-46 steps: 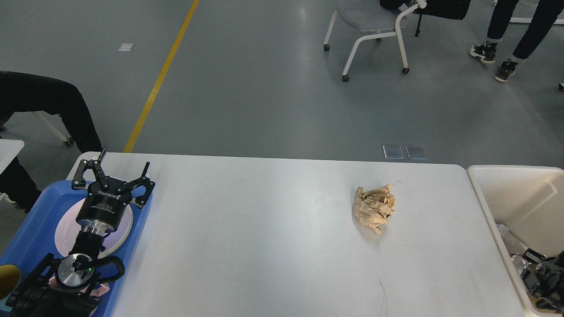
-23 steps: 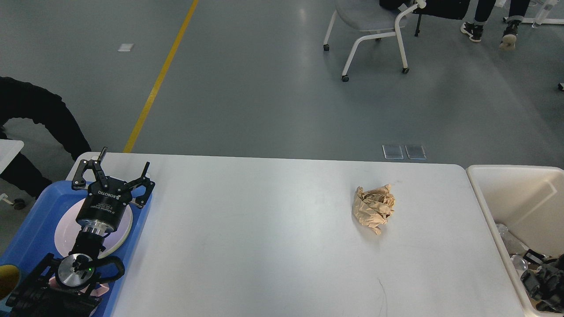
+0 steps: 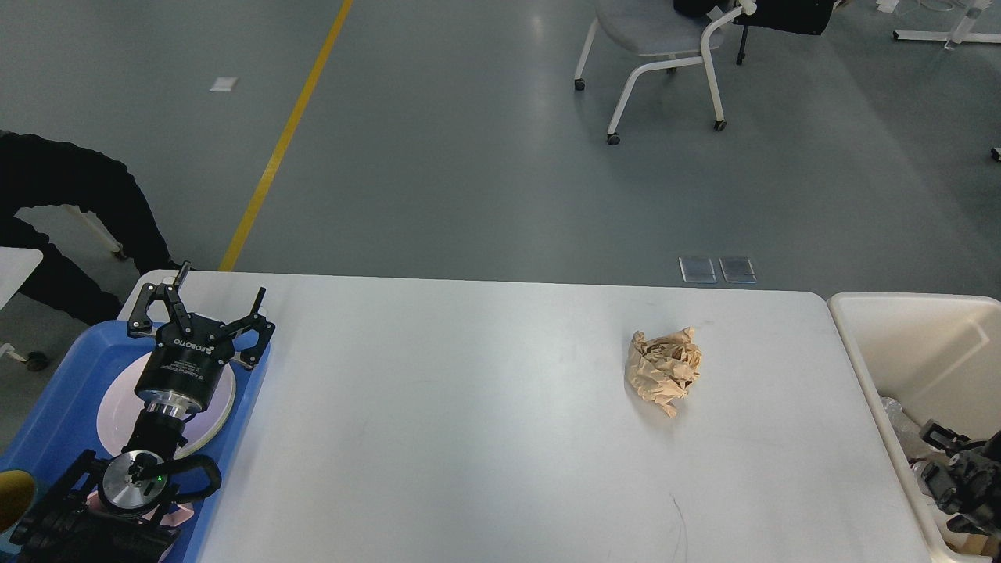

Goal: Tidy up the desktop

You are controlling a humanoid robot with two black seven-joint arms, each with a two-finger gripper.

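Note:
The white desktop [image 3: 469, 407] fills the lower middle of the head view. A crumpled ball of brown paper [image 3: 663, 369] lies on it toward the right. My left gripper [image 3: 220, 283] is open and empty, held above the blue tray [image 3: 59, 391] at the desk's left end, over a white plate [image 3: 211, 407]. My right gripper [image 3: 942, 439] shows small and dark at the bottom right, over the beige bin [image 3: 915, 344]; its fingers cannot be told apart.
The bin holds clear plastic and other rubbish. A yellow object [image 3: 12, 496] sits at the tray's near left corner. A person in black [image 3: 70, 203] is sitting beyond the desk's left end. A white-legged chair [image 3: 665, 47] stands on the floor behind.
My right arm has shifted slightly up over the bin. The person walking at the top right has left the view. The person at the left has moved. My left arm has not moved.

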